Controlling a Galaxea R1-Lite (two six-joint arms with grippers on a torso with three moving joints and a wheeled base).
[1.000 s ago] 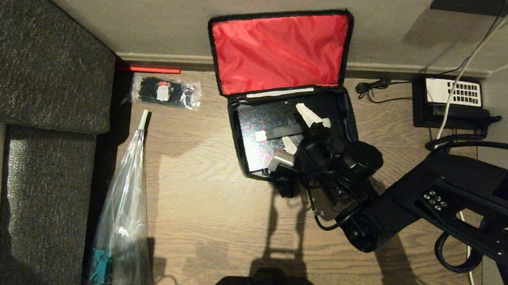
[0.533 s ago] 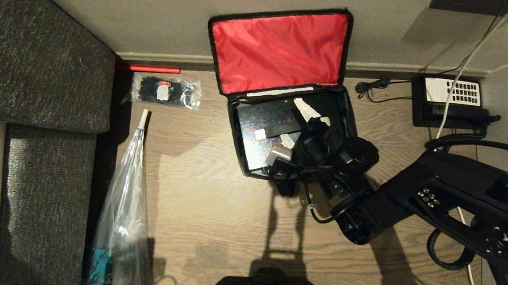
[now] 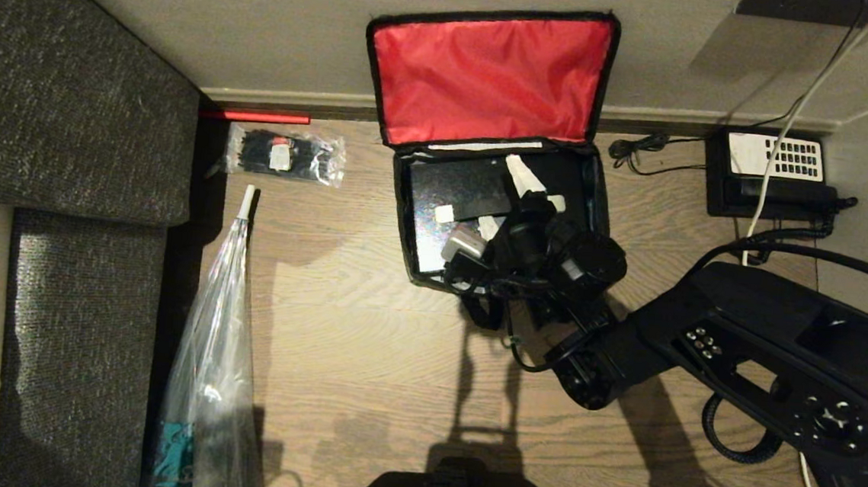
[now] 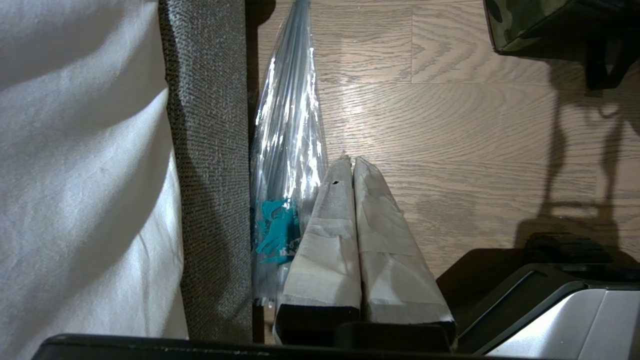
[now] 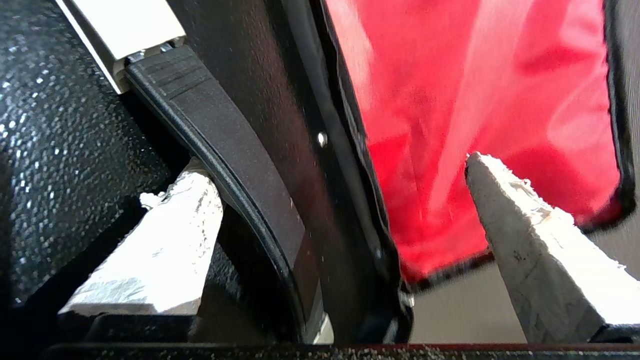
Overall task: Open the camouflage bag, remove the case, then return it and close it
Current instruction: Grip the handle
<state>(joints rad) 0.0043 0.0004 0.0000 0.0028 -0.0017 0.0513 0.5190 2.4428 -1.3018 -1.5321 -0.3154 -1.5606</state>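
Case (image 3: 459, 192) lies inside open camouflage bag (image 3: 594, 201); looks rigid, glossy, probably slippery. Right tool (image 3: 517, 196) gapes wide, empty, over its 3 o'clock half; grasp the black strap.

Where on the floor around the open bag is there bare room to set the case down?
Widest patch: bare wood floor between the plastic sleeve and the camouflage bag, in front of the packet of ties. Crowded: the bag's right side, with the right gripper over the case, its arm, cables and the desk phone.
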